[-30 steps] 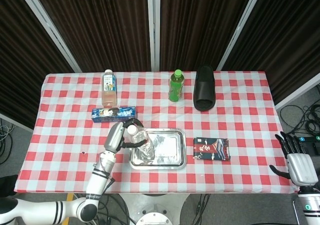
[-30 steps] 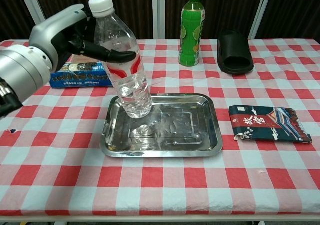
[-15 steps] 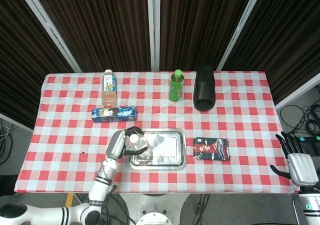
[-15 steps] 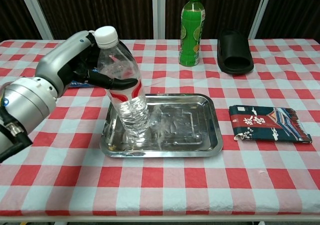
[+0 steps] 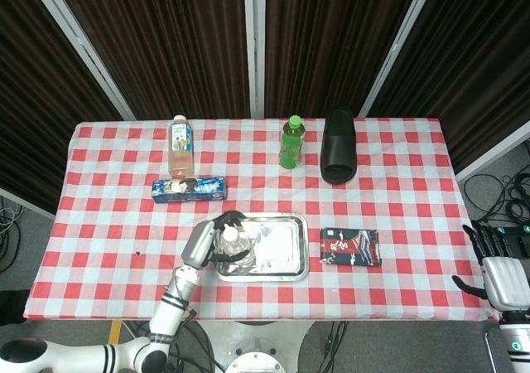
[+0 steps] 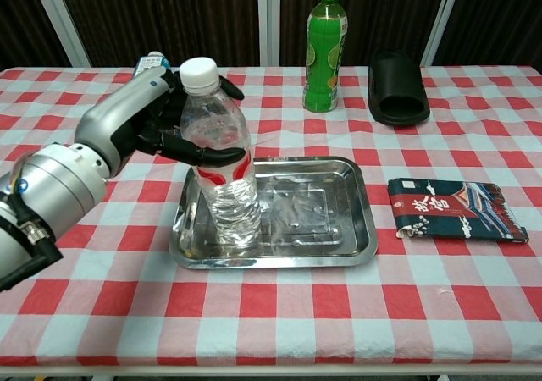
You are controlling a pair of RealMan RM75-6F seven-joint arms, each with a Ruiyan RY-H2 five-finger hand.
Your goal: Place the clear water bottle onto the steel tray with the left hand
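The clear water bottle (image 6: 222, 165) with a white cap still leans to the left on the left part of the steel tray (image 6: 326, 220); from the head view the bottle (image 5: 233, 246) sits at the tray's (image 5: 281, 247) left end. My left hand (image 6: 157, 123) wraps around the bottle's upper body from the left, fingers curled across its front. In the head view the left hand (image 5: 205, 239) is beside the tray's left rim. My right hand (image 5: 498, 265) hangs off the table's right side, fingers apart, holding nothing.
A green bottle (image 6: 324, 49) and a black slipper (image 6: 398, 76) stand behind the tray. A dark snack packet (image 6: 457, 207) lies to its right. A blue box (image 5: 189, 189) and an orange drink bottle (image 5: 180, 147) sit at the back left.
The left hand has lowered the bottle from a tilted pose above the tray's left corner until its base is on the tray, still tilted. The right hand stayed nearly still.
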